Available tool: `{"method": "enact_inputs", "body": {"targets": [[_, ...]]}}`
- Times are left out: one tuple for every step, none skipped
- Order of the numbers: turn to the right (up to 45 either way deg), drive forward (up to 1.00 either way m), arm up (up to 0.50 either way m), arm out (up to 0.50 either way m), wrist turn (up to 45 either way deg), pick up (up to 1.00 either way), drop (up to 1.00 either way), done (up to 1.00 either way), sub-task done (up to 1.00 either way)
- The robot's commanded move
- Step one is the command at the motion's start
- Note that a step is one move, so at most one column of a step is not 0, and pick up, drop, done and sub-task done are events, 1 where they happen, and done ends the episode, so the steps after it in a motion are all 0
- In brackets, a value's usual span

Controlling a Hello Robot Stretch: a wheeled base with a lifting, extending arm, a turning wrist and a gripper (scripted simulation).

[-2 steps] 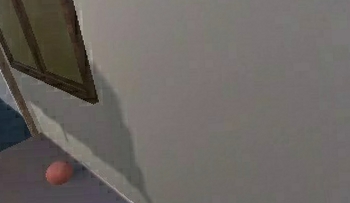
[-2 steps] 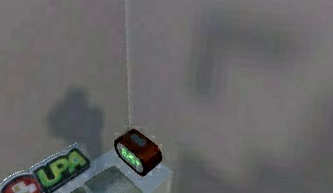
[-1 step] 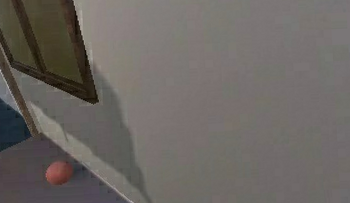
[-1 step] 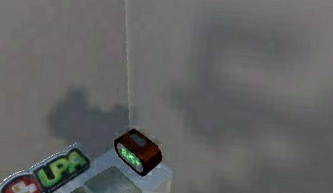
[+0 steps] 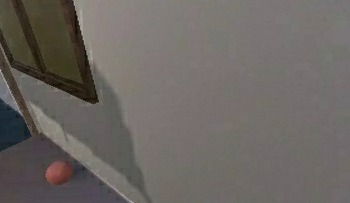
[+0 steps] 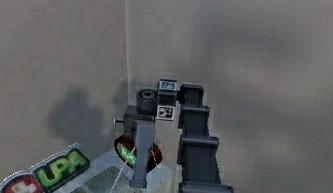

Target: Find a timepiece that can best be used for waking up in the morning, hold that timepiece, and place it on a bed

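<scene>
One claw (image 6: 141,161) | dark-red round thing (image 6: 125,150) at it | hold unclear

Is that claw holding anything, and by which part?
Cannot be told: a dark red round thing shows right at the claw.

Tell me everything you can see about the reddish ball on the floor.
The ball is small, round and orange-red, smooth and plain. It rests on the greyish floor in the forward view's lower left, close to the foot of the pale wall, below a brown-framed panel. Whether it touches the wall cannot be told.
</scene>
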Motion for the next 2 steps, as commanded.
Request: {"method": "enact_inputs", "body": {"targets": [[0.0, 0.00, 0.00, 0.00, 45.0, 0.00, 0.00, 0.00, 0.00], [0.0, 0.00, 0.00, 0.00, 45.0, 0.00, 0.00, 0.00, 0.00]]}}
